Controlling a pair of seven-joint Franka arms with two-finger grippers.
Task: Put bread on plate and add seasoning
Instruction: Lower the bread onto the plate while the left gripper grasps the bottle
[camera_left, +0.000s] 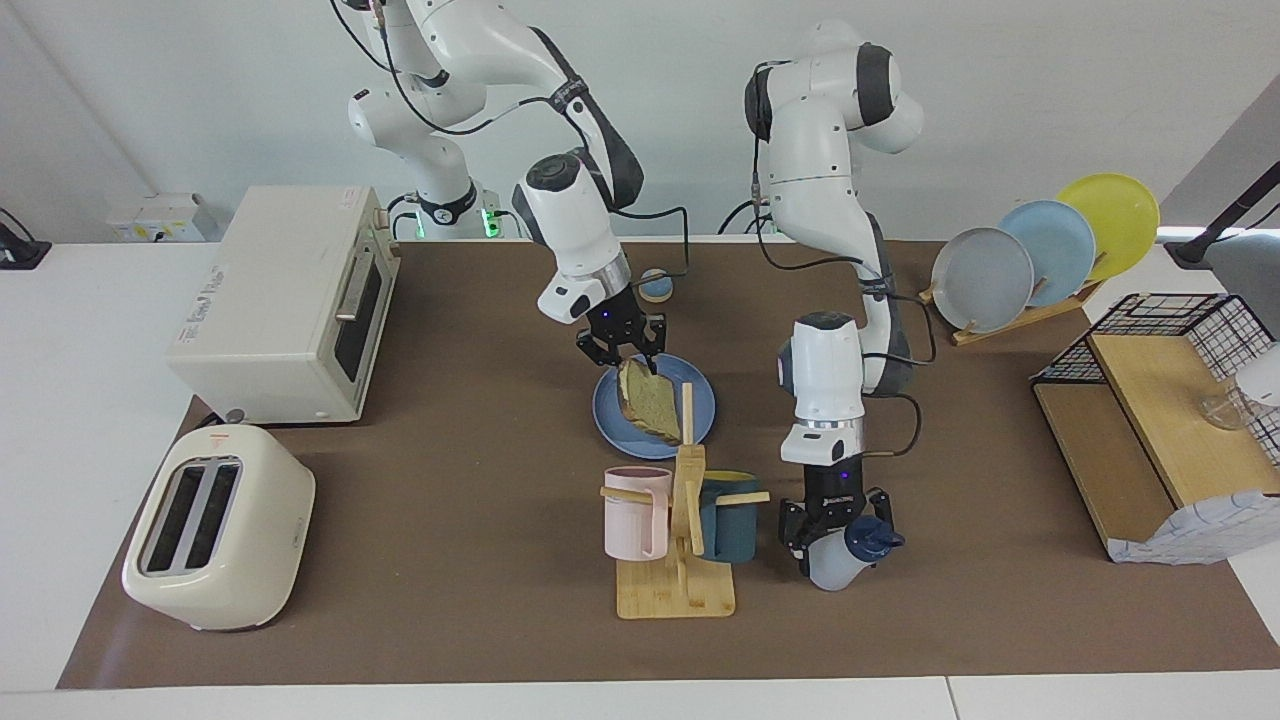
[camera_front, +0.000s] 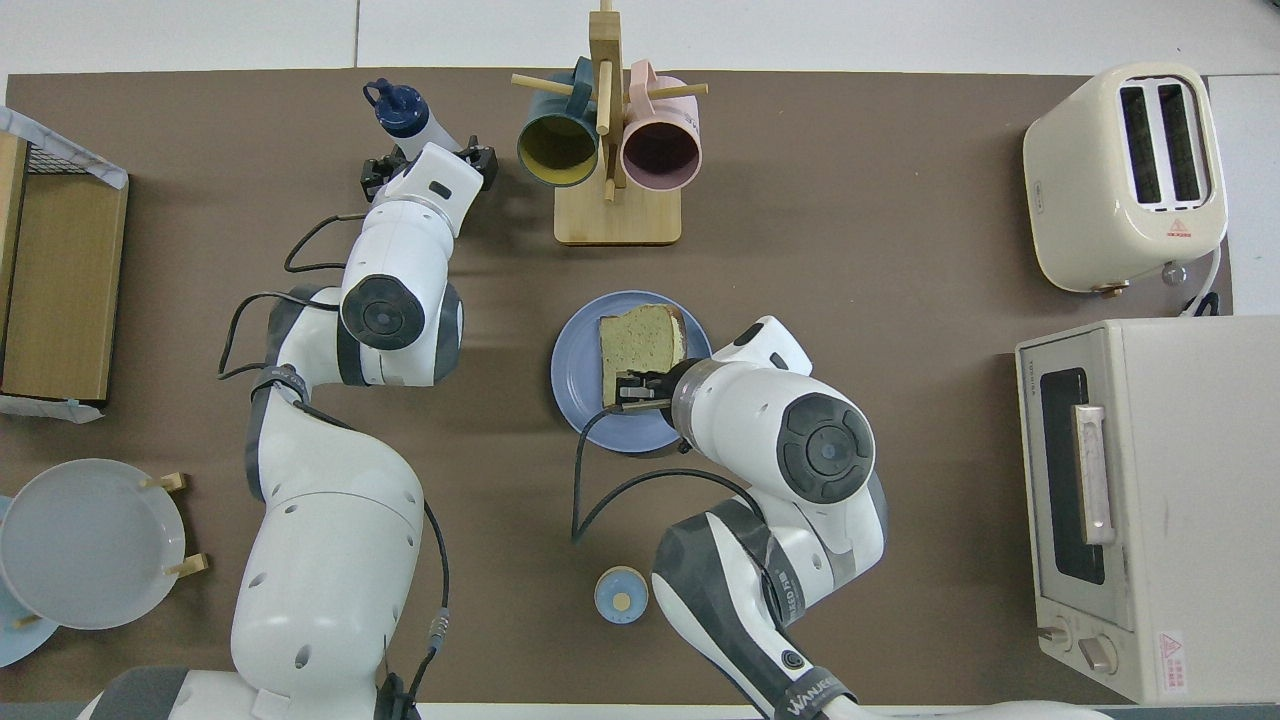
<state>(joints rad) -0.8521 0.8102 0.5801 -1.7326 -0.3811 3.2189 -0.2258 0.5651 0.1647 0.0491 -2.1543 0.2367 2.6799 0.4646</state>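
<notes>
The bread (camera_left: 650, 406) lies on the blue plate (camera_left: 608, 420) in the middle of the counter (camera_left: 450, 500), nearly flat but tipped up a bit at the end under my right gripper (camera_left: 620, 350). In the overhead view its long side runs from that gripper toward the mug rack (camera_left: 678, 540), with the rounded top toward the right arm's end of the counter. My right gripper sits just over the bread's near edge, and its fingers look partly open around that edge. I think it is letting go, so the bread can drop flat.

The seasoning (camera_left: 845, 555) is at the edge of the counter farthest from the robots, beside the mug rack, toward the left arm's end. It leans, with its dark cap pointing up and away from the rack. My left gripper (camera_left: 835, 520) is down around its white body with the fingers wide. I cannot tell if they press on it yet. I think it is there to pick the seasoning up next, so I can shake it over the bread.
</notes>
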